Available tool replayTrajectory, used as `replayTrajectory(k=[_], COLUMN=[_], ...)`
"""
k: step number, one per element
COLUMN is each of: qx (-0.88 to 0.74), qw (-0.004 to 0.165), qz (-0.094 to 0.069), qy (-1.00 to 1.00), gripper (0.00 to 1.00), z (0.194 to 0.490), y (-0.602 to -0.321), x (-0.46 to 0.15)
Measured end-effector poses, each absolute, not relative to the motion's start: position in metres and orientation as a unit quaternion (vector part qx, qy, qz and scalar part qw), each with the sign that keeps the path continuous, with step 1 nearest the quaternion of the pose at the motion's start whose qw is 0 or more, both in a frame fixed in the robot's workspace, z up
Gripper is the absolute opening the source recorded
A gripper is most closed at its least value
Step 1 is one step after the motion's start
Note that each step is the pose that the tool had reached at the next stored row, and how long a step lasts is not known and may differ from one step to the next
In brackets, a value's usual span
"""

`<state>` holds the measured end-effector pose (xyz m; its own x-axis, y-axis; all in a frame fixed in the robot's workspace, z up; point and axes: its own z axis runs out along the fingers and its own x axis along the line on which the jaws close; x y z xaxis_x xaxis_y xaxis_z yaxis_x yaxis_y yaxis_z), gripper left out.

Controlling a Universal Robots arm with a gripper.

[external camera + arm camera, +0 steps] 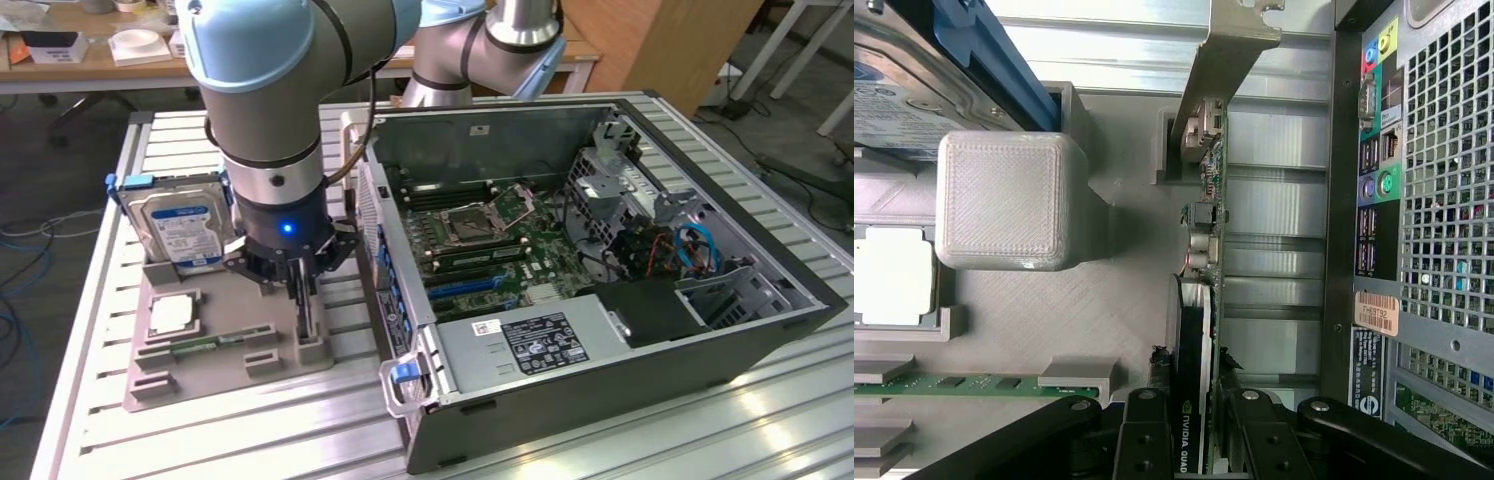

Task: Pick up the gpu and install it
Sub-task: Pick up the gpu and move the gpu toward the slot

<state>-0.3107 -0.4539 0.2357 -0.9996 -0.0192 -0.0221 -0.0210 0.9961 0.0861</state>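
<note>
Noting the claw (304, 300) clamped on the gpu (1204, 250): in the wrist view we see its fingers (1144, 440) pressed against both faces of the card. The gpu stands on edge in the grey holder tray (200, 385), its silver bracket (1229, 60) away from the claw, just beside the open computer case (601, 350). A hard drive (184, 225) stands upright at the tray's other side.

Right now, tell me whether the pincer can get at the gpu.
Likely yes: the pincer straddles the gpu, which stands on edge in the tray, with a finger seemingly against each face and nothing between.
</note>
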Motion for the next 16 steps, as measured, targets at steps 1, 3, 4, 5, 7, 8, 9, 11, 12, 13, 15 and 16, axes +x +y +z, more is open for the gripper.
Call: replayTrajectory(k=[1, 3, 4, 5, 7, 8, 9, 11, 12, 13, 15, 16], qx=[-0.01, -0.01, -0.01, -0.01, -0.01, -0.01, -0.01, -0.01, -0.01, -0.01, -0.01, -0.01], qw=[0.011, 0.011, 0.011, 0.011, 0.011, 0.011, 0.011, 0.011, 0.011, 0.011, 0.011, 0.011], qz=[0.043, 0.043, 0.043, 0.043, 0.043, 0.043, 0.043, 0.043, 0.043, 0.043, 0.043, 0.043], qy=[0.999, 0.999, 0.999, 0.999, 0.999, 0.999, 0.999, 0.999, 0.999, 0.999, 0.999, 0.999], gripper=[0.27, 0.29, 0.29, 0.35, 0.35, 0.35, 0.35, 0.35, 0.35, 0.35, 0.35, 0.35], z=[0.2357, 0.2357, 0.2357, 0.2357, 0.2357, 0.2356, 0.2356, 0.2356, 0.2356, 0.2356, 0.2356, 0.2354], y=[-0.4546, -0.455, -0.4549, -0.4549, -0.4549, -0.455, -0.455, -0.4549, -0.455, -0.4549, -0.4539, -0.4532], x=[-0.3107, -0.3107, -0.3107, -0.3107, -0.3107, -0.3107, -0.3107, -0.3107, -0.3107, -0.3107, -0.3107, -0.3107])
